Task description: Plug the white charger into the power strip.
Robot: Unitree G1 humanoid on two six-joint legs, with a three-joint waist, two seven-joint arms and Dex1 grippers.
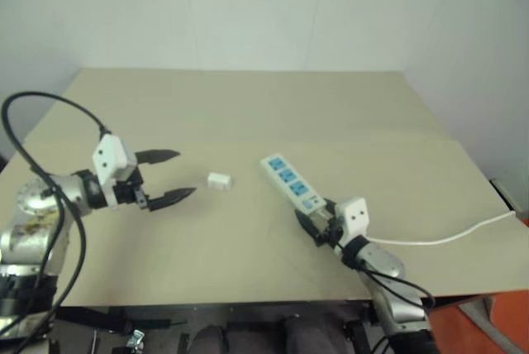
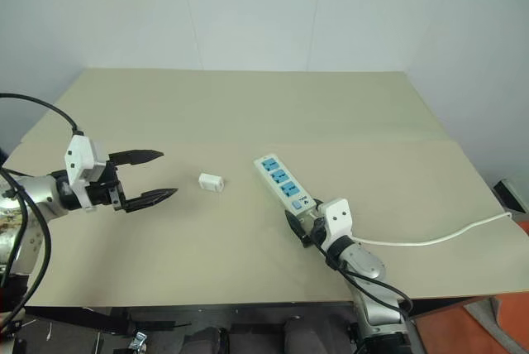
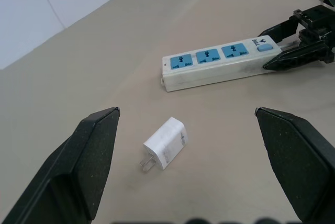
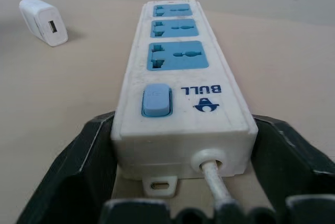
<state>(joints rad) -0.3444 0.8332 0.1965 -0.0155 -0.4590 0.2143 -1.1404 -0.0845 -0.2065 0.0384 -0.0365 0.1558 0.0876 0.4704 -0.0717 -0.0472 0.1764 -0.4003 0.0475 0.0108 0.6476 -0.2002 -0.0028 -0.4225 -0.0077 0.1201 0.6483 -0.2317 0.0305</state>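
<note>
The bench (image 1: 248,114) carries both task things, lying flat and well apart from its edges. The power strip (image 1: 291,182) lies diagonally right of centre, three blue socket faces up, with its switch end toward the right end effector (image 1: 316,223) and its thin white cord (image 1: 446,238) trailing off to the right edge. In the right wrist view that end effector's two black fingers (image 4: 78,166) bracket the strip's switch end, one on each long side, close to the casing; whether they press it I cannot tell, so the grip looks unsettled. The risk here is that a loose or lopsided hold lets the strip pivot or slide when the plug is pushed in, and the cord running between the fingers could get pinched.

The left end effector (image 1: 169,177) hovers with its jaws wide apart and empty, aimed at the white charger (image 1: 219,180), which lies on its side just left of the strip, near but not touching it. Its prongs (image 3: 147,164) point toward the left wrist camera. That small, smooth block could skid or roll under closing fingers, and a grasp covering the prongs would leave nothing free to insert.
</note>
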